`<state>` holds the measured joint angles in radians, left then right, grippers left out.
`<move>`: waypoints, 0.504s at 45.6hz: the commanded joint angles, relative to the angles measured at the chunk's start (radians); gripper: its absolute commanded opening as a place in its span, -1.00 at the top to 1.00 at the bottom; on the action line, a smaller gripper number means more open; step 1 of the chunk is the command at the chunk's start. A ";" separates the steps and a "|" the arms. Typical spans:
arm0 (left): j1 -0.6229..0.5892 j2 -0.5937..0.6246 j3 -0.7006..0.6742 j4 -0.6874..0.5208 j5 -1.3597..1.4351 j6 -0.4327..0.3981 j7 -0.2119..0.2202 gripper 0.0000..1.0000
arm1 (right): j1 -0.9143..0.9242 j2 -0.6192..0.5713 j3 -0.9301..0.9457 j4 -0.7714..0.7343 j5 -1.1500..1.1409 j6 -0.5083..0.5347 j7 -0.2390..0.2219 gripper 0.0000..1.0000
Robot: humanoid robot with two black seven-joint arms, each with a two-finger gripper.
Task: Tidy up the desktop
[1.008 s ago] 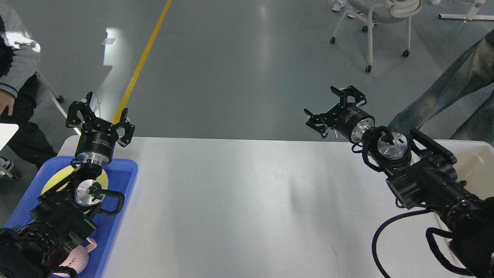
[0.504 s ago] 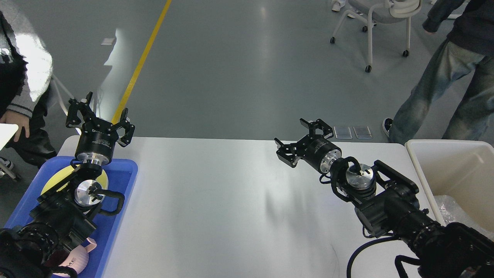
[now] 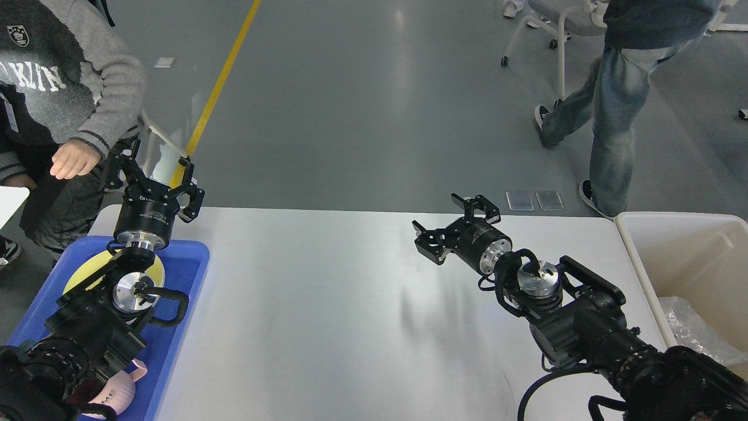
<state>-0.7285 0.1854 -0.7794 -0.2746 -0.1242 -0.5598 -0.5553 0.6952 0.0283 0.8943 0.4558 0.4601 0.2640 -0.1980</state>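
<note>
My 2 hands, left [image 3: 153,180] and right [image 3: 454,227], spread empty; surface [image 3: 327,304] lies below, nearer the right.

Left arm: comes in from the lower left, forearm rising to a silver wrist joint.
Left gripper [image 3: 153,175]: pointing up and away, fingers [image 3: 191,184] spread apart, nothing between them.
Right arm: comes in from the lower right, reaching toward the middle, cable looped beside the wrist.
Right gripper [image 3: 453,225]: pointing left and away, fingers [image 3: 425,242] spread wide, holding nothing.
</note>
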 commanded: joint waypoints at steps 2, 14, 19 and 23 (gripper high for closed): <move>0.000 -0.001 -0.001 0.000 0.000 0.000 0.000 -0.94 | 0.015 0.025 -0.012 -0.040 -0.020 0.003 0.011 -1.00; 0.000 -0.001 -0.001 0.000 0.000 0.000 0.000 -0.94 | 0.038 0.033 -0.161 -0.074 -0.251 -0.008 0.509 -1.00; 0.000 -0.001 -0.001 0.000 0.000 0.000 0.000 -0.94 | 0.075 0.041 -0.195 -0.143 -0.259 -0.008 0.526 -1.00; 0.000 -0.001 -0.001 0.000 0.000 0.000 0.000 -0.94 | 0.083 0.048 -0.227 -0.149 -0.261 -0.011 0.525 -1.00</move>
<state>-0.7285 0.1840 -0.7809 -0.2746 -0.1242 -0.5599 -0.5553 0.7630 0.0674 0.7057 0.3263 0.2052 0.2568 0.3201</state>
